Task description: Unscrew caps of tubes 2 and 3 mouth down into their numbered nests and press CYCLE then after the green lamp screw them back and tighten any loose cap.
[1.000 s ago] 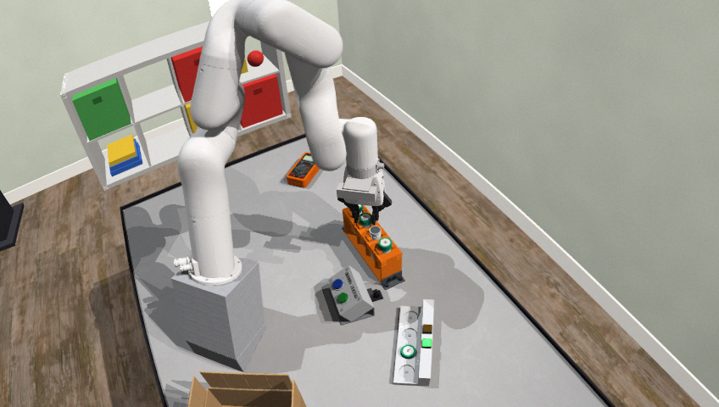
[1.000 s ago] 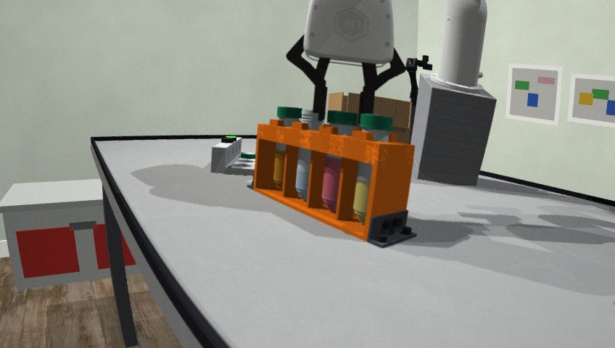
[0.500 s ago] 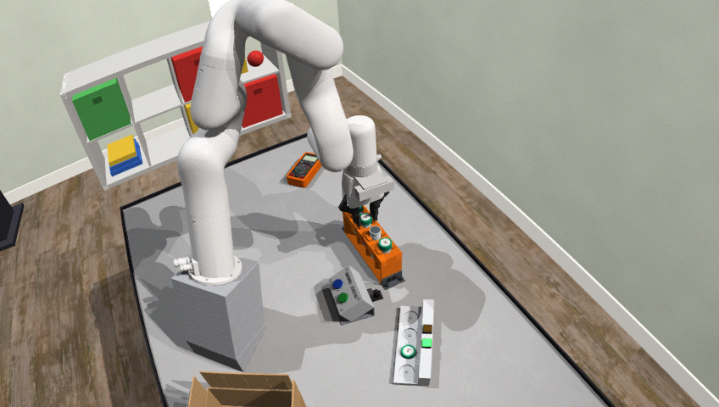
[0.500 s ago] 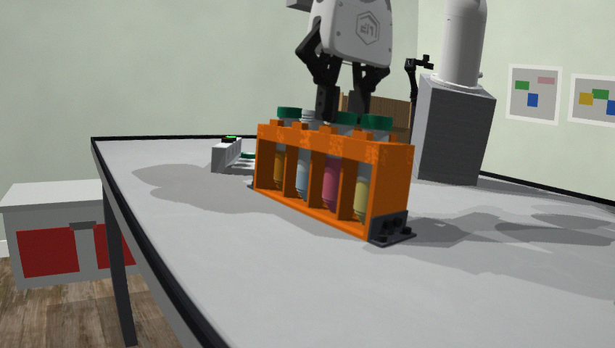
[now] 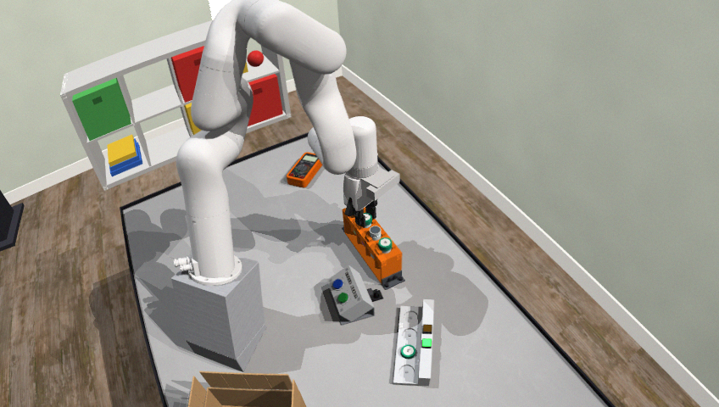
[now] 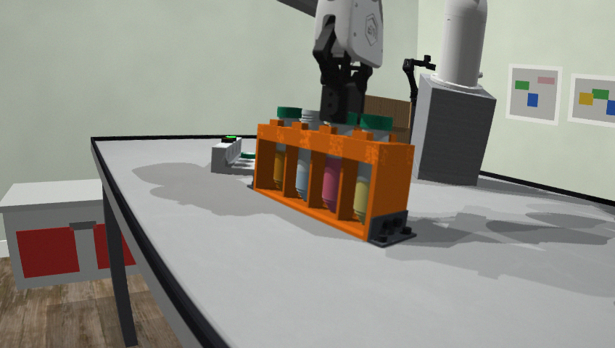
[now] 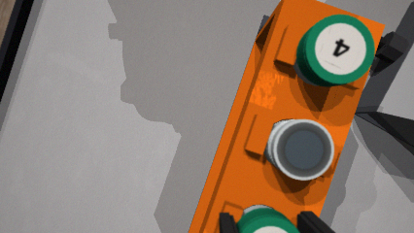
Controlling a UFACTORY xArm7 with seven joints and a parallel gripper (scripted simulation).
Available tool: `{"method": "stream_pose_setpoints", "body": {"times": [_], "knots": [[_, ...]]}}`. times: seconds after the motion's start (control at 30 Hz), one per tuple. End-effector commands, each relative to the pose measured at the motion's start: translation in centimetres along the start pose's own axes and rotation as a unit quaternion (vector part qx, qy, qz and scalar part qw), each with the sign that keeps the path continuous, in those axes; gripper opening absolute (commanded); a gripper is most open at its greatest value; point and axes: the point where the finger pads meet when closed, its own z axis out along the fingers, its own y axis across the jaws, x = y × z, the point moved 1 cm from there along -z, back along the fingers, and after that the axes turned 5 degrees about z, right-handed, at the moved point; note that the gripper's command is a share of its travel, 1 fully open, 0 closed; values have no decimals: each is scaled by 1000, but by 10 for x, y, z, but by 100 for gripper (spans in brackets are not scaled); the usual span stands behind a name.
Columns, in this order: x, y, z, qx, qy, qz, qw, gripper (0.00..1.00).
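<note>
The orange rack (image 5: 372, 242) holds four tubes. My gripper (image 5: 365, 215) stands upright over it and is shut on the green cap of tube 2 (image 7: 267, 224), which sits on its tube; the fingers clamp both sides of it. Tube 3 (image 7: 301, 149) beside it is open, with no cap. Tube 4 carries its numbered green cap (image 7: 336, 49). Tube 1's cap (image 6: 376, 122) is on. One green cap (image 5: 407, 351) lies in the third nest of the cap tray (image 5: 415, 347). The green lamp (image 5: 427, 342) is lit.
The key housing (image 5: 348, 298) with the blue key (image 5: 337, 283) and green key (image 5: 342, 297) stands between the rack and the arm's base. An orange multimeter (image 5: 303, 169) lies at the back. A cardboard box (image 5: 247, 390) is at the front edge.
</note>
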Motion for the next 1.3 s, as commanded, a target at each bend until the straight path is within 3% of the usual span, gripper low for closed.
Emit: {"method": "stream_pose_setpoints", "body": {"times": [0.0, 0.37, 0.6, 0.83, 1.13, 1.17, 1.27], "knots": [[1, -1, -1, 4, -7, -3, 1000, 0], [1, -1, -1, 4, -7, -3, 1000, 0], [1, -1, 0, 2, -7, 171, 985, 0], [1, -1, 0, 1, -8, 331, 943, 0], [1, -1, 0, 1, -8, 346, 938, 0], [1, -1, 0, 1, -8, 346, 938, 46], [1, -1, 0, 1, -8, 346, 938, 46]]}}
